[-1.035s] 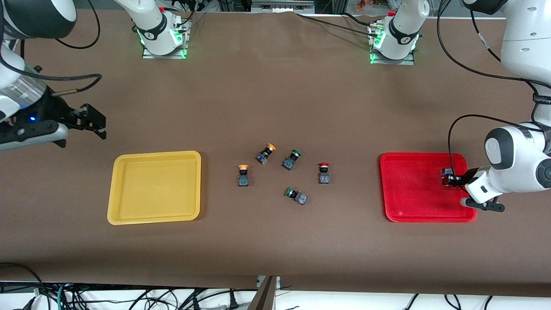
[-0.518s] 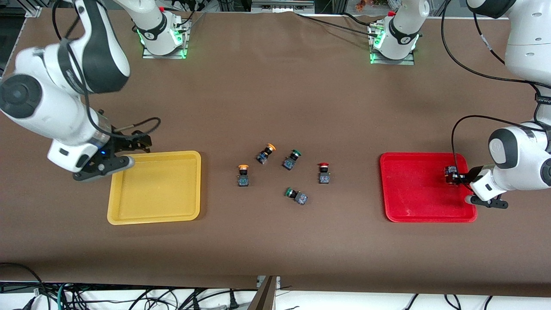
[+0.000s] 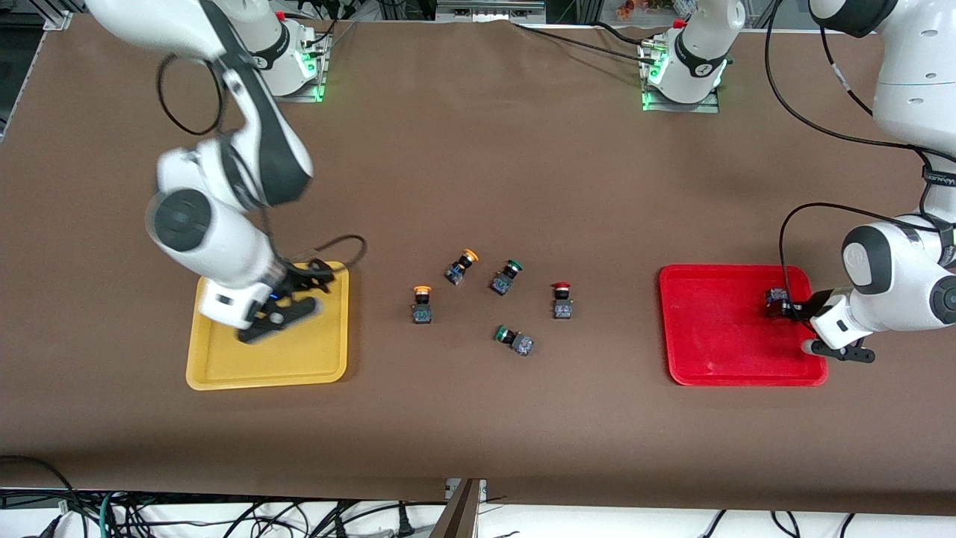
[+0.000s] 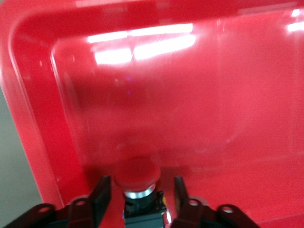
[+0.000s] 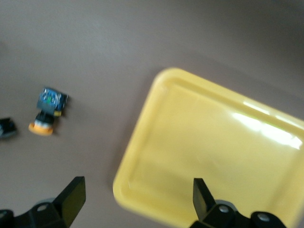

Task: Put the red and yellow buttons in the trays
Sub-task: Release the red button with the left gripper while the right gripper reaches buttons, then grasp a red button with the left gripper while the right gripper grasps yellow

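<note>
In the front view the left gripper [image 3: 784,308] sits low in the red tray [image 3: 717,351] at the edge toward the left arm's end, while the right gripper [image 3: 299,295] hangs over the yellow tray [image 3: 224,377], two yellow buttons [image 3: 422,302] and one red button [image 3: 562,299] lying on the desk [image 3: 478,172] between the trays. The left wrist view shows the jaws apart either side of a second red button [image 4: 137,173] resting in the tray, so a sideways pull-out could catch it and drag it over the rim. The right wrist view shows empty jaws spread wide, and a fast sweep toward the yellow button could knock it aside.

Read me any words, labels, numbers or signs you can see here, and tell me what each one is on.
Nothing here can be read.
Left arm's dark band: lettering too small to read.
Yellow button body: blue label, blurred.
Red tray, yellow tray, left gripper over the first, right gripper over the second: no text.
</note>
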